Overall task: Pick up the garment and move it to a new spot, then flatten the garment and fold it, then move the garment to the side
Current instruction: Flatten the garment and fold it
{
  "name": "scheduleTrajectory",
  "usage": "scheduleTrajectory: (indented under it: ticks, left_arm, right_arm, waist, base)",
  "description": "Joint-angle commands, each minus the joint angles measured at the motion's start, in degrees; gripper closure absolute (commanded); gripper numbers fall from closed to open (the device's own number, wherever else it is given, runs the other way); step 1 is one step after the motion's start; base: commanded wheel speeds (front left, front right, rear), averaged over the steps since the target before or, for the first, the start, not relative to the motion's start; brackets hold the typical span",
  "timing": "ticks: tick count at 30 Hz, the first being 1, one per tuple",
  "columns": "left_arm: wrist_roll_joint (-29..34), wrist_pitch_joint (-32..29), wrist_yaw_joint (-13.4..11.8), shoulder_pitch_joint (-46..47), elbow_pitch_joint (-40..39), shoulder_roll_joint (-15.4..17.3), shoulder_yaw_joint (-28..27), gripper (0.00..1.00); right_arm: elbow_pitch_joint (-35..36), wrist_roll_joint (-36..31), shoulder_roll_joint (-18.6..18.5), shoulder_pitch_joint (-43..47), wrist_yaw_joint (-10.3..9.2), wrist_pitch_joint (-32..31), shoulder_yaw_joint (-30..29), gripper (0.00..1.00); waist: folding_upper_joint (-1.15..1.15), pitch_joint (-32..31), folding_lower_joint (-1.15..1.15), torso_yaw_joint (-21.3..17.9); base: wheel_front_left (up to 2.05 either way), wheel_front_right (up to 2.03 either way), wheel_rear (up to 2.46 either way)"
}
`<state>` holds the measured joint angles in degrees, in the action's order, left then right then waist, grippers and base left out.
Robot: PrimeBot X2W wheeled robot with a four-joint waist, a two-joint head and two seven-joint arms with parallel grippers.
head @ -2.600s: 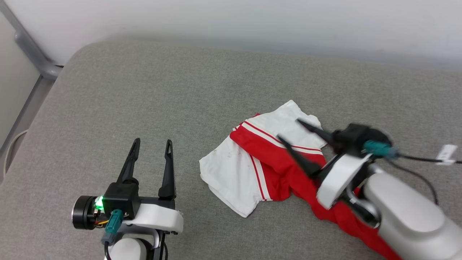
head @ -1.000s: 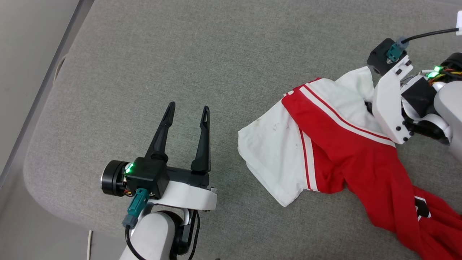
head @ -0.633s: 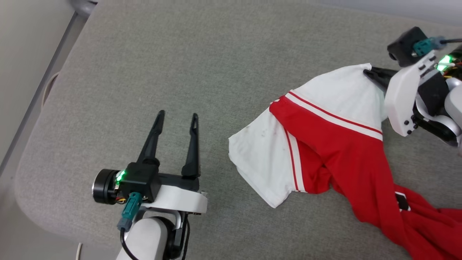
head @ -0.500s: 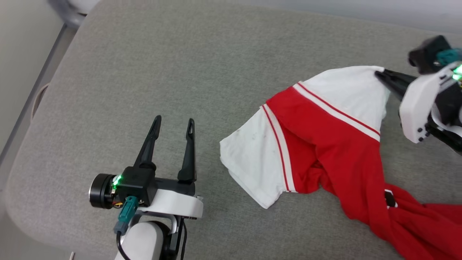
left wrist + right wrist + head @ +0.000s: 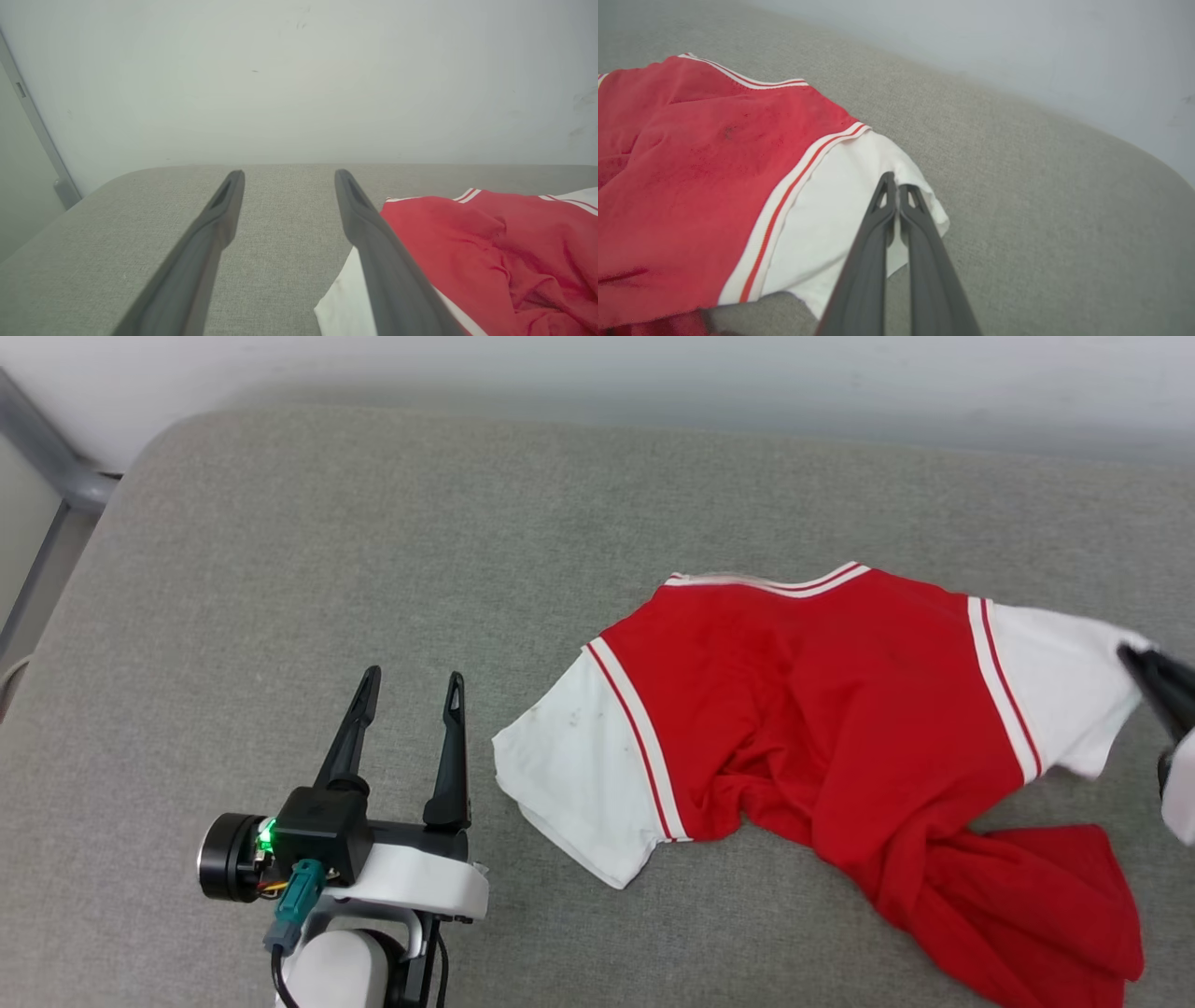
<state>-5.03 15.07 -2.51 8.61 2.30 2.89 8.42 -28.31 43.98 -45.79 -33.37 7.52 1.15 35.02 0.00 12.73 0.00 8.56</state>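
Step in hand: flattening. The jersey T-shirt [image 5: 822,691] lies on the grey cushion [image 5: 280,569], right of centre, with its plain red side up. Its shoulders and collar are spread toward the far side, and its lower body is bunched and twisted at the near right. The right hand [image 5: 896,187] is pressed together, pinching the outer edge of the right white sleeve [image 5: 840,214]. The left hand [image 5: 414,674] is spread and empty, just beside the left white sleeve [image 5: 569,775]. The next move likely calls for the right hand to lay down its sleeve and let go, while the left hand stays open. The bunched hem then needs straightening.
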Motion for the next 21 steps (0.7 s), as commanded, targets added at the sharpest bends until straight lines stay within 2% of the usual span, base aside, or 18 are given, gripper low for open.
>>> scheduleTrajectory:
  ticks: [1,5,8,13,14,15,16,21]
  left_arm:
    - [0.43,0.15,0.37,-0.57,0.19,-0.03,-0.52,0.00]
    - [0.80,0.15,0.92,-1.18,0.34,-0.04,-1.22,0.00]
    - [1.04,0.15,1.43,-1.64,0.52,-0.04,-1.91,0.00]
    - [1.68,0.15,2.48,-1.41,1.10,-0.02,-2.80,0.00]
    - [1.82,0.15,2.58,-1.13,1.21,-0.02,-2.87,0.00]
    - [1.92,0.15,2.87,-0.91,1.37,0.07,-3.02,0.00]
    - [2.12,0.15,3.03,-0.68,1.51,0.21,-3.15,0.00]
    - [2.91,0.15,4.68,1.04,2.05,1.76,-3.81,0.00]
  right_arm:
    - [0.20,-1.01,0.74,3.43,-0.06,-0.31,-2.30,1.00]
    - [0.11,-3.72,2.25,12.18,-0.07,-2.30,-10.55,1.00]
    - [-0.47,-5.77,4.84,18.03,-0.07,-4.24,-15.73,1.00]
    - [-1.23,-7.96,9.66,23.57,-0.07,-7.04,-21.01,1.00]
    - [-1.16,-8.66,10.43,24.28,-0.07,-7.26,-21.63,0.76]
    - [-1.08,-9.16,11.12,24.59,-0.07,-7.20,-22.63,0.24]
    - [-0.82,-9.85,11.85,24.84,-0.07,-6.54,-23.83,0.00]
    - [1.61,-15.68,14.80,24.32,-0.07,-1.35,-30.65,0.00]
  waist:
    - [0.00,-1.01,0.00,-0.94]
    - [0.00,-1.92,0.00,-1.87]
    - [0.00,-2.36,0.00,-2.58]
    - [0.00,-2.82,0.00,-3.29]
    - [0.00,-2.94,0.00,-3.37]
    - [0.00,-3.12,0.00,-3.49]
    - [0.00,-3.33,0.00,-3.63]
    - [0.00,-4.34,0.00,-4.30]
  base:
    - [0.00,0.00,0.00]
    - [0.00,0.00,0.00]
    - [0.00,0.00,0.00]
    - [0.00,0.00,0.00]
    - [0.00,0.00,0.00]
    - [0.00,0.00,0.00]
    - [0.00,0.00,0.00]
    - [0.00,0.00,0.00]
